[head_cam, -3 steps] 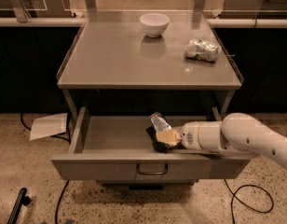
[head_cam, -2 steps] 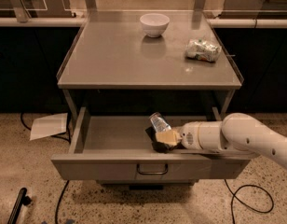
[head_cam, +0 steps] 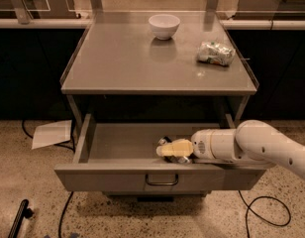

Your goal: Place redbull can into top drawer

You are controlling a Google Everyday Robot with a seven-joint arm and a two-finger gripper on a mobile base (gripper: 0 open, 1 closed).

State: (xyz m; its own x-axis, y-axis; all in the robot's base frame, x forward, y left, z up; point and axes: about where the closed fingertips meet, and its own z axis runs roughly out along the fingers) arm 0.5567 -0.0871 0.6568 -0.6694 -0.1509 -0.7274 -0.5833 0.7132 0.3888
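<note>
Reaching in from the lower right of the frame, the white arm (head_cam: pixel 256 145) lies across the right half of the top drawer (head_cam: pixel 118 178), which stands pulled out below the grey table (head_cam: pixel 123 66) in the middle of the picture. The gripper (head_cam: pixel 175 150) is inside the drawer, low over its floor and close behind the front panel, a little right of the dark pull handle (head_cam: pixel 161 181). Its pale yellowish fingers (head_cam: pixel 173 147) point toward the left of the frame and are open by the redbull can (head_cam: pixel 165 141). Only a short silver end of the can shows, poking out at the upper left of the fingers; the rest is hidden by them. Whether the can touches the drawer floor cannot be told. The left half of the drawer is bare grey metal. On the tabletop, a white bowl (head_cam: pixel 164 26) stands upright near the far edge at upper centre, and a crumpled silver-green foil bag (head_cam: pixel 215 53) lies well apart from it toward the upper right. On the speckled floor, a sheet of white paper (head_cam: pixel 52 134) lies at the left beside the drawer, a black cable (head_cam: pixel 264 217) loops at the lower right, and a dark object (head_cam: pixel 19 222) sits in the lower left corner.
</note>
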